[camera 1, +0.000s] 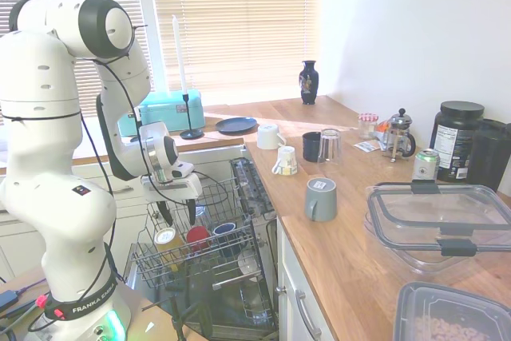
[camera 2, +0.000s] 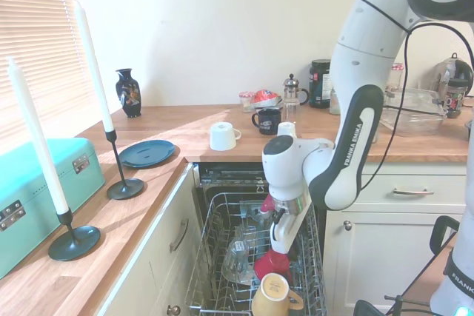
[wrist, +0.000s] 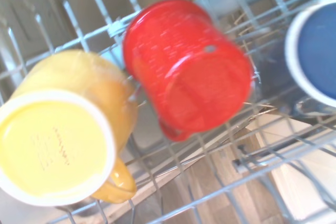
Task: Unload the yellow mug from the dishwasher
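Yellow ceramic mug, plain, paler base up, sits inverted in the grey wire rack of the open dishwasher, handle poking through the wires. Right beside it, touching or nearly so, a red cup; past that a blue-bottomed white cup. Gripper hangs just above the rack, roughly over the yellow/red pair, jaws apart, holding nothing. Risks, my read: the fingers straddle both cups, so one could land on the red cup or pinch both together. Handle may snag a wire on lift and tilt the mug out of a shallow grip. Glazed wall, slip likely if grabbed near the rim.
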{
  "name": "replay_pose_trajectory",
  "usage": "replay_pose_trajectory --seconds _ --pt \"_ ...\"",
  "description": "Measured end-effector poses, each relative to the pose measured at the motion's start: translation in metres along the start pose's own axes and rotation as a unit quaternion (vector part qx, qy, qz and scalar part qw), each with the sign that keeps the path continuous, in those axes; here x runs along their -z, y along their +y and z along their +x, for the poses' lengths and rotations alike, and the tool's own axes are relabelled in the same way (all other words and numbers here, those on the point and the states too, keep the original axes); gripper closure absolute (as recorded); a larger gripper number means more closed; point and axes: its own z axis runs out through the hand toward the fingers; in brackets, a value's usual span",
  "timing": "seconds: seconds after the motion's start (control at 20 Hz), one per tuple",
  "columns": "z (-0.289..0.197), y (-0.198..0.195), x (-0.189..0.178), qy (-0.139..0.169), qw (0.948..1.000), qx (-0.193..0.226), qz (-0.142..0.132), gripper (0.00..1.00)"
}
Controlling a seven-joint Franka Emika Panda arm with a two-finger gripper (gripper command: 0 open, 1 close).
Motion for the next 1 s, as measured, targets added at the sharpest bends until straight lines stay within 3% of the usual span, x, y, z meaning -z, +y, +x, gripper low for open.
replay_pose_trajectory --seconds 0.3,0.75,1.0 --pt "-0.006 -0.013 -0.035 -0.010 0.9993 0.036 -0.008 0.00" --pt "-0.017 -0.031 -0.066 -0.026 0.9966 0.070 0.036 0.00" --pt "-0.020 -0.047 -0.085 -0.011 0.9960 0.082 0.034 0.00"
